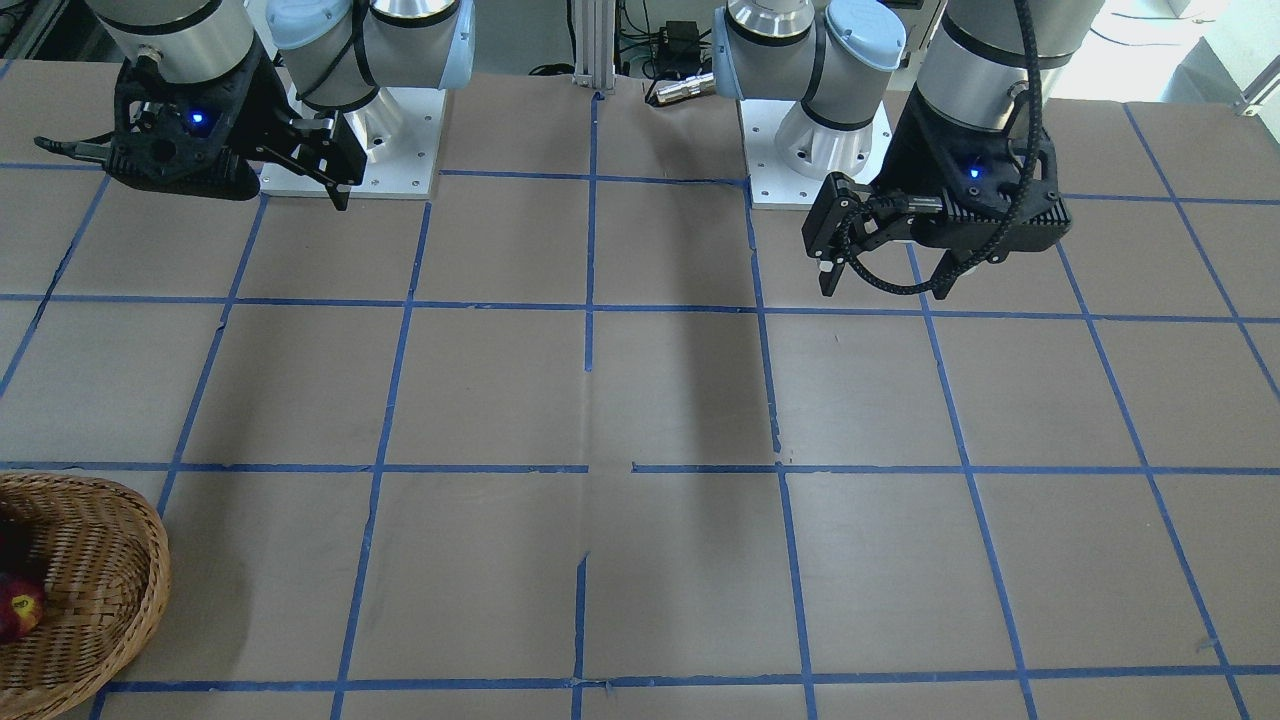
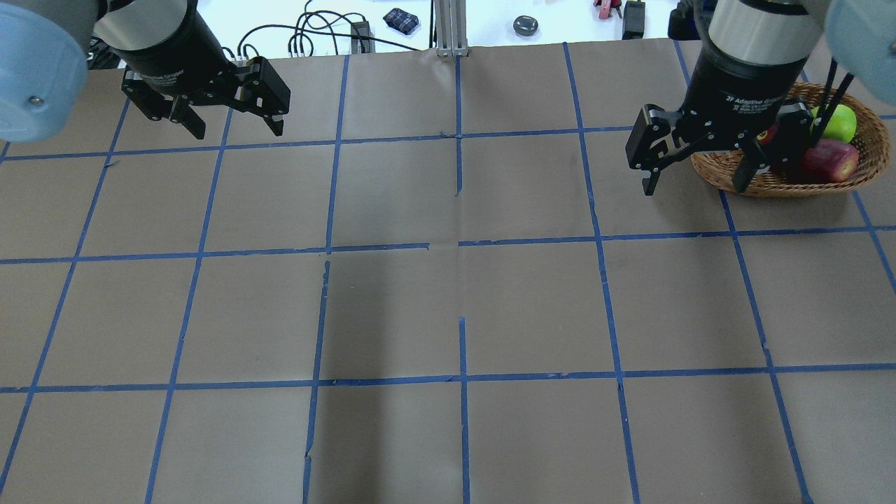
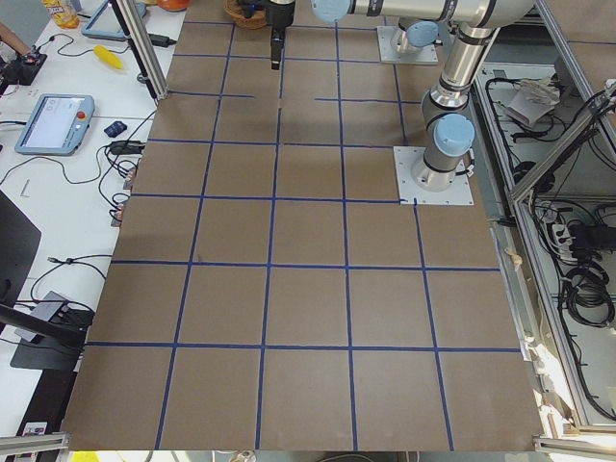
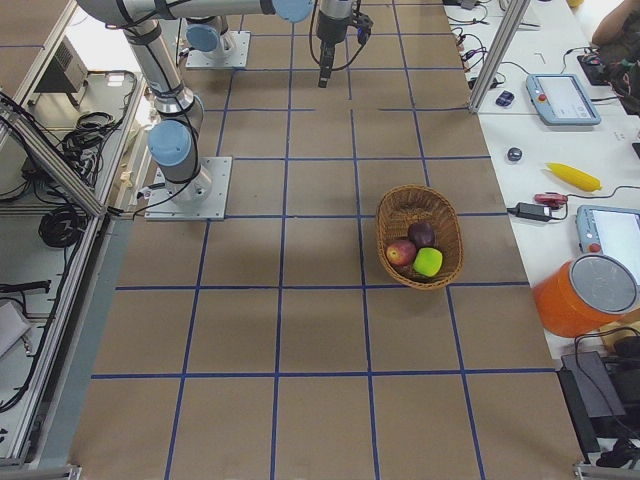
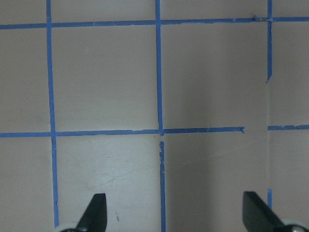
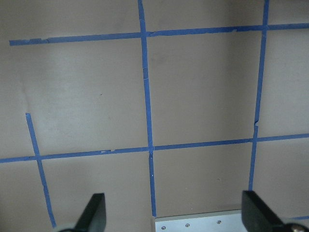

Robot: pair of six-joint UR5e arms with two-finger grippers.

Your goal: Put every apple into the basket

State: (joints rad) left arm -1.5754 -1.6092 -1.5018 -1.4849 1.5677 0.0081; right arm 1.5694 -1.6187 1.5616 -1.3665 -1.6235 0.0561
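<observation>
The wicker basket (image 4: 385, 225) lies on the table's right side and holds all three apples: the red one (image 4: 401, 252), the dark maroon one (image 4: 422, 233) and the yellow-green one (image 4: 428, 262). In the overhead view the basket (image 2: 770, 185) shows the green apple (image 2: 836, 122) and red apple (image 2: 829, 159); my right gripper hides the dark one. My right gripper (image 2: 693, 187) is open and empty, raised near its arm's base. My left gripper (image 2: 238, 129) is open and empty, high over the far left. Both wrist views show wide-apart fingertips over bare table.
Brown table covering with a blue tape grid (image 2: 458, 245). The arms' white base plates (image 1: 350, 180) sit at the robot's edge. Cables, tablets and an orange container (image 4: 585, 300) lie on the side benches beyond the table.
</observation>
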